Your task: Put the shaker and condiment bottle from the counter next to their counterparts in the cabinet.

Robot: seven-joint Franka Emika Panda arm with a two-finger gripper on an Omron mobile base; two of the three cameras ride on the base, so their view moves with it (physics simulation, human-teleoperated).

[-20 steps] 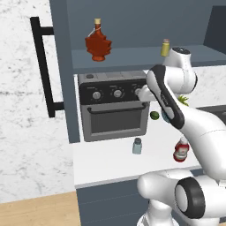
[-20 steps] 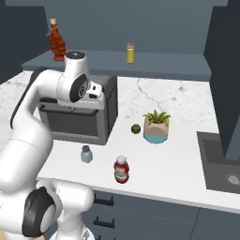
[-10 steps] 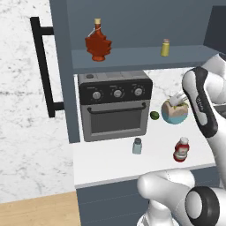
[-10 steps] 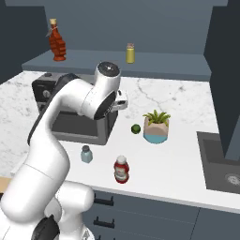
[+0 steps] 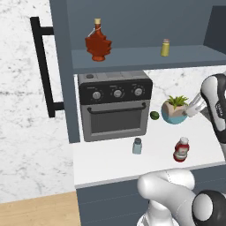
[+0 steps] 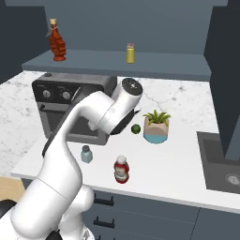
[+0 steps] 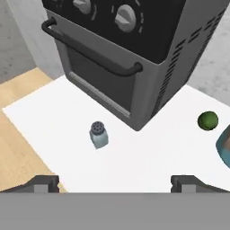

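Gripper (image 7: 115,183) held above the counter (image 7: 58,121) with its two dark fingertips (image 7: 42,183) spread wide and nothing between them, a stance that suited a descent onto a small upright object. The shaker (image 7: 99,134), pale and translucent with a perforated grey cap, stood free on the white surface just ahead of the fingertips and in front of the toaster oven (image 7: 134,49), apart from it; the hand appeared aimed at it, so the step in hand was judged to be the approach for the first pick. The condiment bottle (image 6: 121,169) stood upright near the counter's front edge, beside the shaker (image 6: 86,153) but not touching it, presumably waiting its turn. Farther back lay a small green lime (image 6: 136,129) and a potted plant (image 6: 156,126), neither part of the task. To the far right a dark sink (image 6: 220,161) was let into the counter. Above, on the shelf of the open cabinet (image 5: 132,57), the yellow shaker (image 5: 165,47) and the maple-leaf bottle (image 5: 98,42) stood well apart, leaving free shelf beside each for its partner. The cabinet door (image 5: 62,88) stood open with its black bar handle (image 5: 43,70) against the marbled wall (image 5: 22,132).
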